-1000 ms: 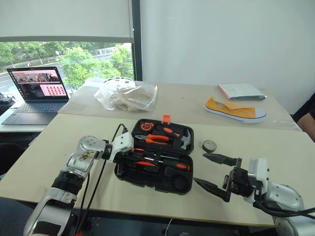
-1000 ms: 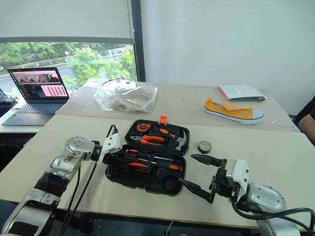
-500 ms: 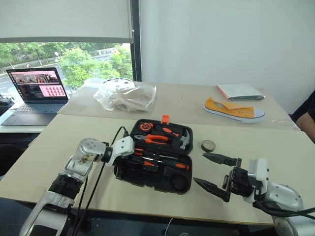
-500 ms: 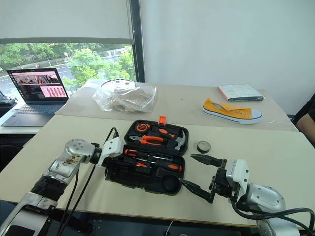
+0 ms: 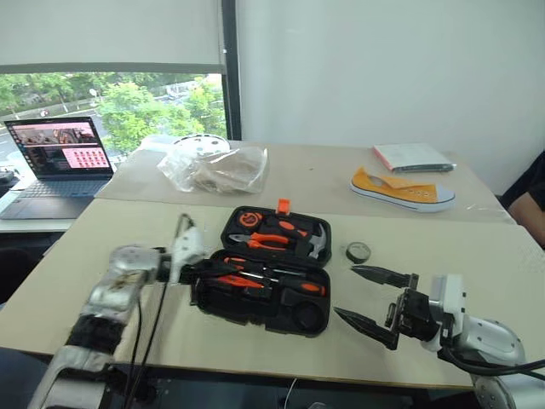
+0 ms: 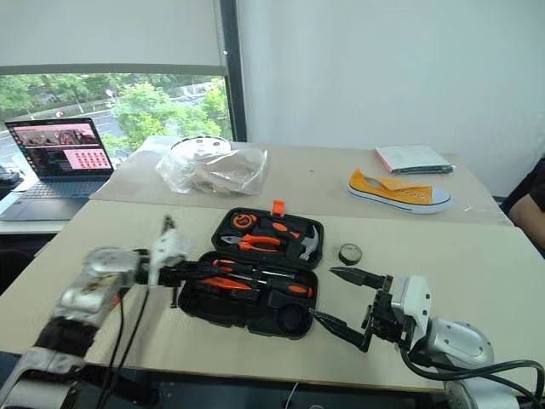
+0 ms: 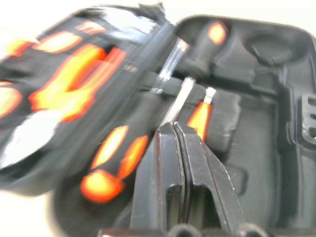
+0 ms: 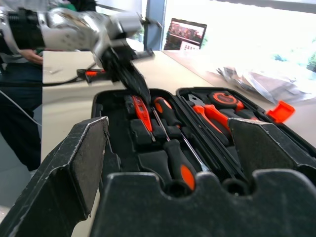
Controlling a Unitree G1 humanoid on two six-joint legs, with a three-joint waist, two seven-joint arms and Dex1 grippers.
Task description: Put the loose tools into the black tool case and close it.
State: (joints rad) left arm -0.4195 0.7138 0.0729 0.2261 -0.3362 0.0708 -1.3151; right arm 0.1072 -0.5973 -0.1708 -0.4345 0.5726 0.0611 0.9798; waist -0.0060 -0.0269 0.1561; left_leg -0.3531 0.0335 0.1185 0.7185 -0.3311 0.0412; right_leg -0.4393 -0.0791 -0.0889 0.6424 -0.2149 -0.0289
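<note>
Fingers of the left gripper (image 7: 174, 127) pressed together over the open black tool case (image 5: 255, 311); right gripper (image 5: 368, 296) spread wide, empty.

Silver-white arms (image 5: 119, 285) — black cables trailing (left side) — pointed black fingers (image 5: 379, 275).

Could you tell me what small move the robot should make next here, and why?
Probably send the open right gripper to the small black tape roll: it lies loose on the table just right of the open black tool case, while the left gripper is shut over the case.
</note>
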